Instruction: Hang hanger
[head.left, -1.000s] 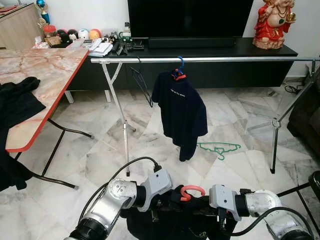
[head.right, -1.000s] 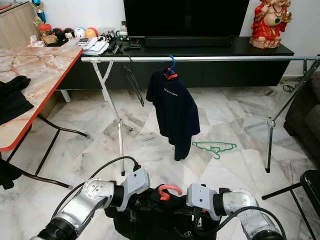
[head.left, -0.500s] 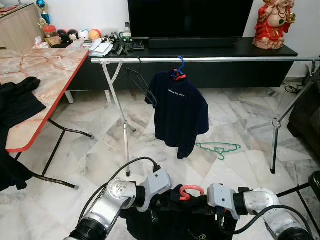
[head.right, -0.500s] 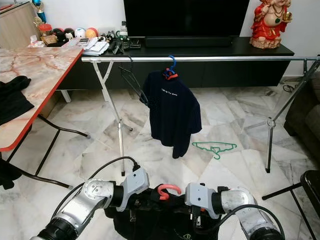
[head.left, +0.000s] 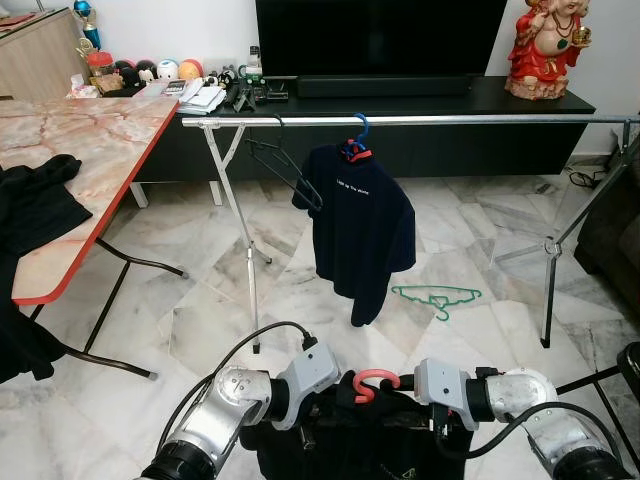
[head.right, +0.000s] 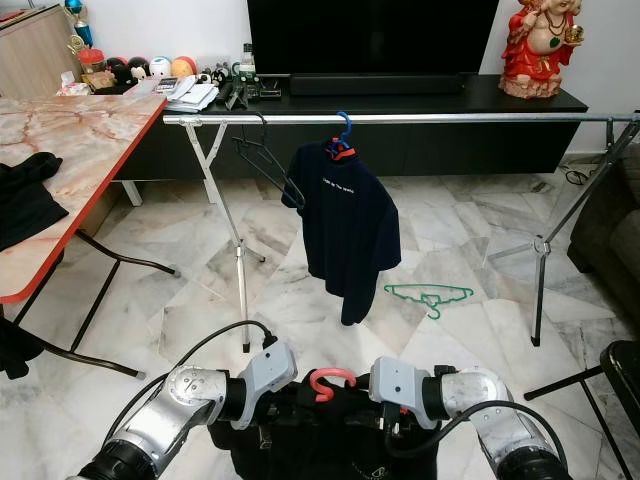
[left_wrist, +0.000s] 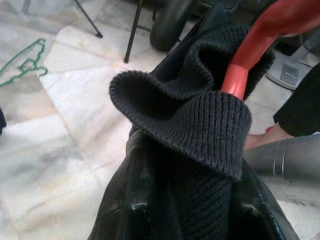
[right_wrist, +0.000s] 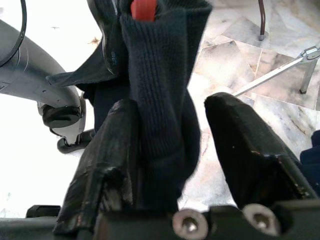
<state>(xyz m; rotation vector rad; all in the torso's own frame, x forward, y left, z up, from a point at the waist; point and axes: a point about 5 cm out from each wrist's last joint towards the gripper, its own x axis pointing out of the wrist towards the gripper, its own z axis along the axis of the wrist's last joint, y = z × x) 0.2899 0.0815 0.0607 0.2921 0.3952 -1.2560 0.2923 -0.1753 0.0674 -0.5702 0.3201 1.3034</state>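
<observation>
The red hanger (head.left: 368, 383) sits low in front of the robot, well short of the rail (head.left: 420, 119), with a black garment (head.right: 330, 440) draped on it. Its hook stands up out of the knitted collar and curls over toward the robot's right; the hanger's long axis, hidden in the cloth, appears to run side to side between the two arms.

Both silver arms are bent inward at elbow height, forearms pointing toward each other with the hanger between them. The left gripper (left_wrist: 187, 200) is pressed into the garment just below the collar; its black fingers (left_wrist: 127, 200) are buried in the folds on either side of the ribbed cloth and seem to be clamped on the garment, with the red hook rising just beyond them. The right gripper (right_wrist: 172, 150) has its fingers (right_wrist: 107, 155) set moderately apart; the dark collar hangs between them, lying against one finger and leaving a gap to the other, so whether it truly grips is unclear.

On the rail hang a navy shirt (head.left: 360, 225) on a blue hanger (head.left: 360, 128) and, beside it toward the marble worktop (head.left: 80, 150), an empty black hanger (head.left: 285, 165). A green hanger (head.left: 437, 296) lies on the floor (head.left: 200, 290) beneath the rail.
</observation>
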